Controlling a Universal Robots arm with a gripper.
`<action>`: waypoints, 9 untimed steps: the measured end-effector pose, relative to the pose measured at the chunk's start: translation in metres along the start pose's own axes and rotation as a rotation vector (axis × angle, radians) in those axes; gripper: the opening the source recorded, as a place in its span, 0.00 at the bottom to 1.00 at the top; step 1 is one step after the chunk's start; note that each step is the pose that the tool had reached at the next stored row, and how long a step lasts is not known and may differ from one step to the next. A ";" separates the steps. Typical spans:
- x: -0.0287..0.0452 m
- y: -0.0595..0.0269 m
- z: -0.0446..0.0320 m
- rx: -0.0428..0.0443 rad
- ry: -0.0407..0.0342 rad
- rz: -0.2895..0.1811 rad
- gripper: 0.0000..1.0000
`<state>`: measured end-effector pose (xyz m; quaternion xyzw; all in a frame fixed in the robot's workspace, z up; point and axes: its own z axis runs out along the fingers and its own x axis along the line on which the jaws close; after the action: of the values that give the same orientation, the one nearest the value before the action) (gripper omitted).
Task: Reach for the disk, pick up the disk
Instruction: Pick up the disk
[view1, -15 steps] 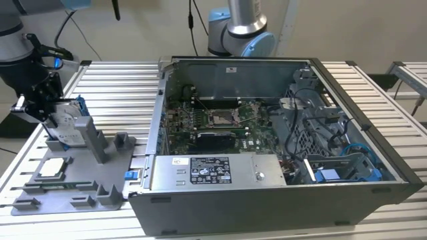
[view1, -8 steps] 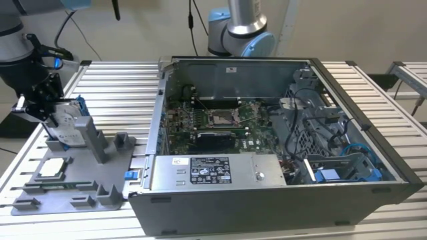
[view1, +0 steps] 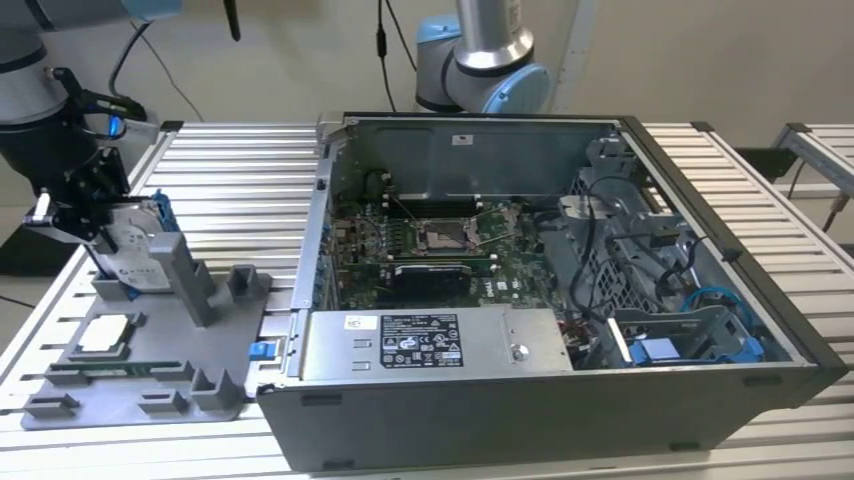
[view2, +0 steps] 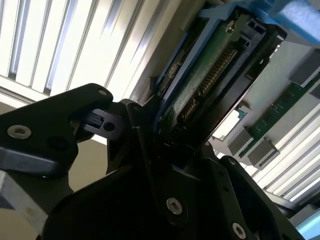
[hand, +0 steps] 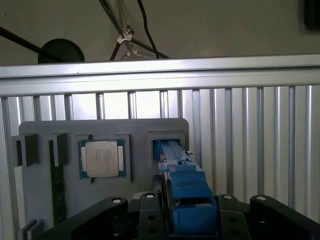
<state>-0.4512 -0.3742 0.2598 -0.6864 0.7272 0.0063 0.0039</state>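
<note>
A slatted metal table (view1: 227, 170) carries an open computer case (view1: 534, 410) on the exterior view's right and a grey fixture tray (view1: 160, 370) on its left. Over the tray's far end, the black gripper (view1: 94, 225) is clamped narrowly on the disk (view1: 131, 250), which stands on edge there. Both wrist views show the disk's blue rails between the fingers (view2: 135, 125). A small square chip (view1: 107, 335) lies nearby on the tray.

No print legible anywhere.
Disk (view1: 127, 250): white label, marks too small to read.
Power supply (view1: 416, 340): black-and-white label with symbols, text unreadable.
Chip (hand: 102, 159): faint lines on lid, unreadable.
</note>
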 end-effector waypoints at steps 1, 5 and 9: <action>0.0000 0.0000 0.0000 0.0000 0.0000 0.000 0.00; 0.0000 0.0000 -0.0009 0.0003 -0.0002 0.000 0.00; -0.0001 0.0000 -0.0036 0.0001 0.0001 0.000 0.00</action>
<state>-0.4512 -0.3742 0.2634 -0.6864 0.7272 0.0062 0.0039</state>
